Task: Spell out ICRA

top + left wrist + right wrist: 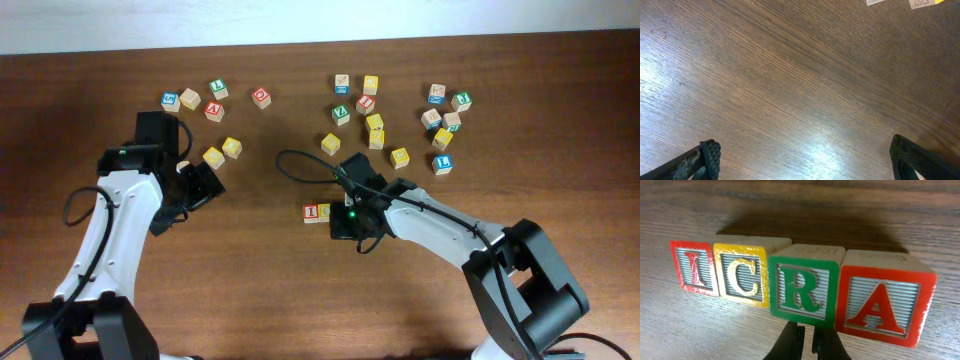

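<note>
I block [694,272], C block [742,275], R block [801,290], A block [882,305]: touching row on table [685,327], left to right; loose blocks [375,123] scattered beyond.

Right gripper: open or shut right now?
Shut. The right gripper has its black fingers nearly touching, holding nothing, in front of the green-bordered wooden R block.

You are looking down on a dark wooden table [250,300]. Spare letter blocks lie scattered along its far side: a small left group [190,99], two yellow blocks [213,157] side by side just below it, and a larger right group [375,123].
</note>
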{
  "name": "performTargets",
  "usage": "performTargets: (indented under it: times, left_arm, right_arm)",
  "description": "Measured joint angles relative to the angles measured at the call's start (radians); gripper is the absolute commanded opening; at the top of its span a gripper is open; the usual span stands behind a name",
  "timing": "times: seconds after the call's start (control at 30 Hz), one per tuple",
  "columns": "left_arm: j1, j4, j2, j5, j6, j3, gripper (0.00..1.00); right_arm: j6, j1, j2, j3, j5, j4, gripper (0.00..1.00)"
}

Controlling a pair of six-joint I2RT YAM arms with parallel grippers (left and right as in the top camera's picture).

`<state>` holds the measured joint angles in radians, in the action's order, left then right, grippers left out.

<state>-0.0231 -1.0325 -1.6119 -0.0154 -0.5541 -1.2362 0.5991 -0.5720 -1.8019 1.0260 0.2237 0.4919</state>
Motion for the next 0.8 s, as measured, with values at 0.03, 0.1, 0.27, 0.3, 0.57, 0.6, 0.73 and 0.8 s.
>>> performTargets:
  times: [0.03,0.1,0.27,0.3,0.57,0.6,0.73,0.8]
  left_arm:
    - [0.000,0.000,0.000,0.000,0.000,0.000,0.99]
    - [0.000,0.000,0.000,0.000,0.000,0.000,0.99]
    - [0.000,0.000,0.000,0.000,0.000,0.000,0.99]
    - [0.000,0.000,0.000,0.000,0.000,0.000,0.99]
    - [0.000,0.000,0.000,0.000,0.000,0.000,0.99]
    - [0.000,0.000,0.000,0.000,0.000,0.000,0.99]
    - [0.000,0.000,0.000,0.000,0.000,0.000,0.99]
    - [0.000,0.000,0.000,0.000,0.000,0.000,0.99]
  right_arm:
    - [0.000,0.000,0.000,0.000,-0.003,0.000,0.04]
    - [0.000,0.000,0.000,0.000,-0.009,0.000,0.04]
    - [0.000,0.000,0.000,0.000,-0.017,-0.012,0.04]
    - [0.000,0.000,0.000,0.000,-0.017,-0.016,0.04]
    - [0.000,0.000,0.000,0.000,-0.016,-0.019,0.04]
    - [0.000,0.000,0.000,0.000,-0.016,-0.019,0.04]
    - [0.000,0.000,0.000,0.000,-0.006,-0.018,0.04]
    - [0.000,0.000,0.000,0.000,-0.002,-0.018,0.04]
